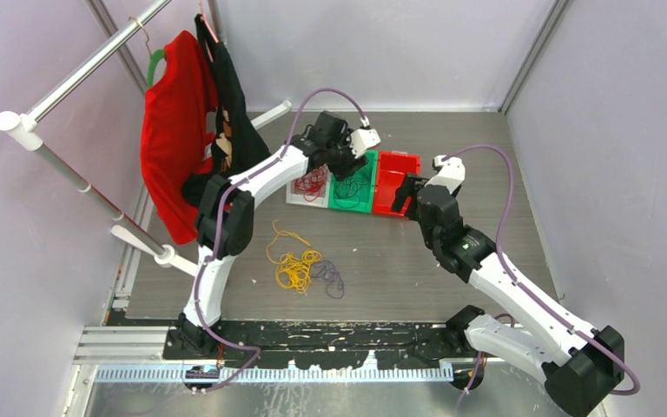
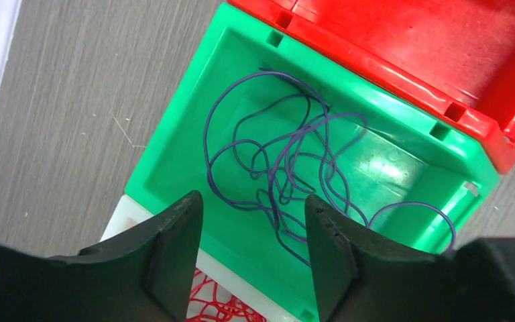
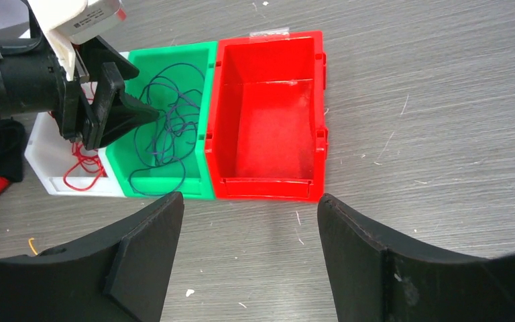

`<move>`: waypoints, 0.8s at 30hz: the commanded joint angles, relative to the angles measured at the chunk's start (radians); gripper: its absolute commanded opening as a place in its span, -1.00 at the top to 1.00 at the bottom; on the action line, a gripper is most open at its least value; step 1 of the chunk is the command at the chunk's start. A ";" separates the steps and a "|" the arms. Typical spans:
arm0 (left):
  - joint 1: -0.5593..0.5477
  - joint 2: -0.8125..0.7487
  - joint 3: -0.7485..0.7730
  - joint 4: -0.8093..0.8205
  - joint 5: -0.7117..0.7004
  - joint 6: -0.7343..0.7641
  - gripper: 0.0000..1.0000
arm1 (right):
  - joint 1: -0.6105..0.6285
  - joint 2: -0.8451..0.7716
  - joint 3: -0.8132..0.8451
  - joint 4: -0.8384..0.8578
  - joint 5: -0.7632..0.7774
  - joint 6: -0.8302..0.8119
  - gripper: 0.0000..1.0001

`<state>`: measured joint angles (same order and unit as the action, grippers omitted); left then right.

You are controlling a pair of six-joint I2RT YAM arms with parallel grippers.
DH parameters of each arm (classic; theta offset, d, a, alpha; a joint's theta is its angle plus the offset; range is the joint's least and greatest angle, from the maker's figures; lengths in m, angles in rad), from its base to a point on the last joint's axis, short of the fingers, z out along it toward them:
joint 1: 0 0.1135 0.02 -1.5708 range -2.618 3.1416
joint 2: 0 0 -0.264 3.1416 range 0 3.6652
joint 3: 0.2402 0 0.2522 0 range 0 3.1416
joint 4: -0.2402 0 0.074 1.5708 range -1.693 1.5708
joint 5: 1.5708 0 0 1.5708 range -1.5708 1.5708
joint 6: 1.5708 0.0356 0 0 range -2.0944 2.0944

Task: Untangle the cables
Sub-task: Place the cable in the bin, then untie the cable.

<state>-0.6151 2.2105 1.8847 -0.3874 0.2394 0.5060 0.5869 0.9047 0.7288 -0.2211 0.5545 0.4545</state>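
My left gripper (image 2: 253, 198) hangs open over the green bin (image 2: 178, 117), with nothing between its fingers. A loose tangle of purple cables (image 2: 288, 161) lies in that bin. Beside it, red cables (image 2: 218, 305) fill the white bin (image 2: 131, 211). The red bin (image 3: 268, 188) holds nothing. On the table in front, yellow-orange cables (image 1: 295, 268) lie knotted next to a small purple tangle (image 1: 330, 276). My right gripper (image 3: 249, 201) is open above bare table, just in front of the red bin, and holds nothing.
A clothes rail (image 1: 78, 78) stands at the back left with a red garment (image 1: 174, 130) and a black one (image 1: 230, 113) hanging from it. Pale walls close in the table on three sides.
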 commanded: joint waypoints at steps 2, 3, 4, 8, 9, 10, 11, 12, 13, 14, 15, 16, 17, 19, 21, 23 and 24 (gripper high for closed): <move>0.009 -0.041 0.158 -0.194 0.096 -0.009 -0.29 | -0.004 0.023 0.095 -0.017 -0.023 -0.005 -0.55; 0.016 -0.039 0.194 -0.240 0.125 -0.021 -0.38 | -0.004 0.027 0.104 -0.024 -0.030 -0.006 -0.54; 0.022 -0.037 0.229 -0.284 0.152 -0.033 -0.52 | -0.004 0.033 0.111 -0.027 -0.036 -0.008 -0.55; 0.053 -0.069 0.338 -0.426 0.261 -0.044 -0.99 | -0.004 0.059 0.139 -0.039 -0.075 -0.017 -0.56; 0.061 -0.080 0.363 -0.480 0.276 -0.042 -0.99 | -0.004 0.071 0.150 -0.043 -0.093 -0.021 -0.58; 0.072 -0.092 0.385 -0.517 0.285 -0.043 -0.99 | -0.004 0.087 0.159 -0.050 -0.109 -0.022 -0.61; 0.078 -0.108 0.409 -0.562 0.291 -0.043 -0.99 | -0.004 0.103 0.171 -0.057 -0.120 -0.016 -0.63; 0.083 -0.125 0.428 -0.612 0.293 -0.038 -0.99 | -0.004 0.118 0.178 -0.064 -0.134 -0.009 -0.64; 0.089 -0.155 0.437 -0.658 0.290 -0.037 -0.99 | -0.004 0.128 0.180 -0.065 -0.161 0.000 -0.64; 0.094 -0.185 0.431 -0.700 0.283 -0.042 -0.99 | -0.002 0.136 0.170 -0.054 -0.205 0.010 -0.65; 0.100 -0.215 0.414 -0.730 0.273 -0.057 -0.99 | 0.004 0.143 0.154 -0.032 -0.267 0.020 -0.65; 0.109 -0.252 0.384 -0.761 0.268 -0.066 -0.99 | 0.017 0.149 0.137 -0.014 -0.312 0.024 -0.65; 0.119 -0.290 0.349 -0.793 0.263 -0.074 -0.99 | 0.037 0.159 0.123 -0.002 -0.371 0.017 -0.64; 0.140 -0.371 0.252 -0.822 0.246 -0.090 -0.99 | 0.092 0.183 0.107 -0.011 -0.426 0.005 -0.64; 0.164 -0.449 0.144 -0.838 0.237 -0.095 -0.99 | 0.184 0.206 0.086 -0.018 -0.448 0.003 -0.62; 0.189 -0.521 0.056 -0.833 0.222 -0.108 -0.99 | 0.271 0.218 0.050 -0.004 -0.450 0.013 -0.61; 0.198 -0.555 0.018 -0.832 0.208 -0.115 -0.99 | 0.313 0.219 0.025 0.012 -0.448 0.017 -0.61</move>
<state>-0.4526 1.7767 2.0296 -1.1435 0.4713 0.4305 0.7647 1.1145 0.8131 -0.2592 0.1902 0.4591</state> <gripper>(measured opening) 0.994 0.810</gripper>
